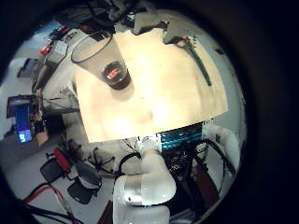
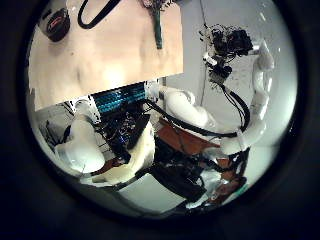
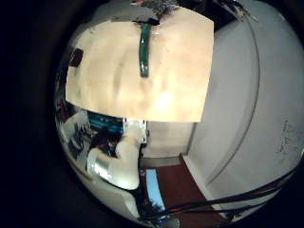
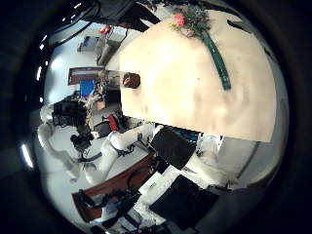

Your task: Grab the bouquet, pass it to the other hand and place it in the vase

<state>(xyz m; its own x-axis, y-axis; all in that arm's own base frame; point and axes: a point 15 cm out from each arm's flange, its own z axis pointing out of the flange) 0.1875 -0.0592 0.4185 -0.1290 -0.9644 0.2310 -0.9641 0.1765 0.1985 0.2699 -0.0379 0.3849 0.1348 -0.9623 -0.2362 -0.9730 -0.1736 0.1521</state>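
Bouquet (image 4: 200, 34) flat on table (image 4: 185, 88), vase (image 1: 105, 62) well apart. Hands' grip: nothing. Grab stem mid, lift slow.

No legible text or labels

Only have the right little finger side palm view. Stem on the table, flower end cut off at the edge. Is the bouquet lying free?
Observer: Yes. The right thumb side view shows the whole bouquet flat on the table, with nothing on it.
Operator: Vase?
Observer: The left little finger side view has the vase upright on the table, well apart from the bouquet.
Operator: Anything in it?
Observer: Something dark and red at the bottom. That view looks down into its open mouth.
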